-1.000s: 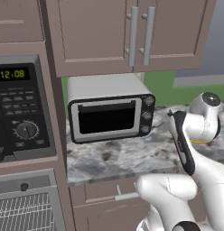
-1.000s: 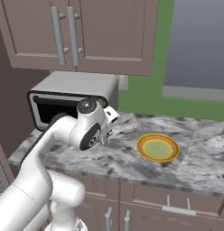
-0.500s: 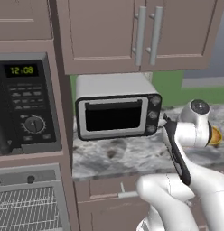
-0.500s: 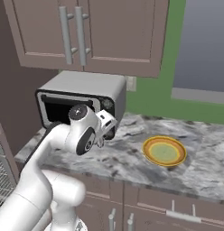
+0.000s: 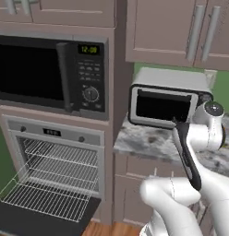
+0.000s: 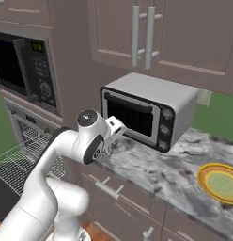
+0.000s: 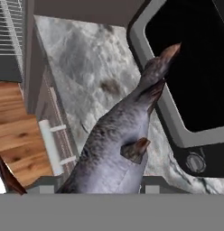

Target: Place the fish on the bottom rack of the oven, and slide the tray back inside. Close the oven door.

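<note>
Below the microwave (image 5: pixel 47 76), the oven (image 5: pixel 56 161) stands open, its bottom rack (image 5: pixel 47 198) pulled out bare over the oven door (image 5: pixel 38 223). Above the counter (image 7: pixel 86 76), the gripper (image 7: pixel 102 191) clamps the fish (image 7: pixel 116 149) beside the toaster oven (image 6: pixel 149 110).

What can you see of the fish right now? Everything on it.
The fish is grey, mottled and speckled on the back, paler on the belly, with a brownish fin at mid-body and a brown-tipped tail. In the hand view it stretches away from the gripper, tail end farthest, over the marbled counter in front of the toaster oven. Its near end sits between the fingers, so it looks gripped and carried, off the counter. Its head is hidden.
</note>
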